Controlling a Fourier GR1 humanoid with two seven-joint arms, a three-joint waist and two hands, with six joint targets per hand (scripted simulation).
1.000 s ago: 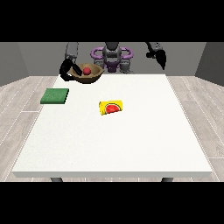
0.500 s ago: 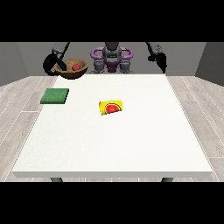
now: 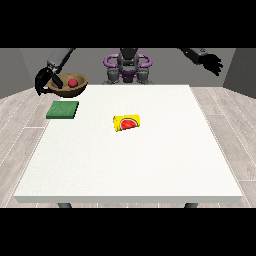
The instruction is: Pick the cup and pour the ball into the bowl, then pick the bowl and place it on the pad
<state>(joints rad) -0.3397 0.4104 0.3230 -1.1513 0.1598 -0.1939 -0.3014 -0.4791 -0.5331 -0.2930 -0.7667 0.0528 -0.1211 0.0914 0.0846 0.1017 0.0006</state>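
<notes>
A brown bowl with a red ball inside hangs in the air past the table's far left corner, above and behind the green pad. The hand at the view's left is curled round the bowl's left rim. The yellow cup with a watermelon picture lies on its side near the table's middle. The hand at the view's right is raised high off the table's far right side, fingers relaxed and holding nothing.
The white table spreads wide towards the camera. The green pad lies flat near the table's far left edge. The robot's torso stands behind the far edge.
The bowl with the ball has moved leftward, from over the table's far edge to beyond its left corner. The hand at the view's right has swung further out to the right.
</notes>
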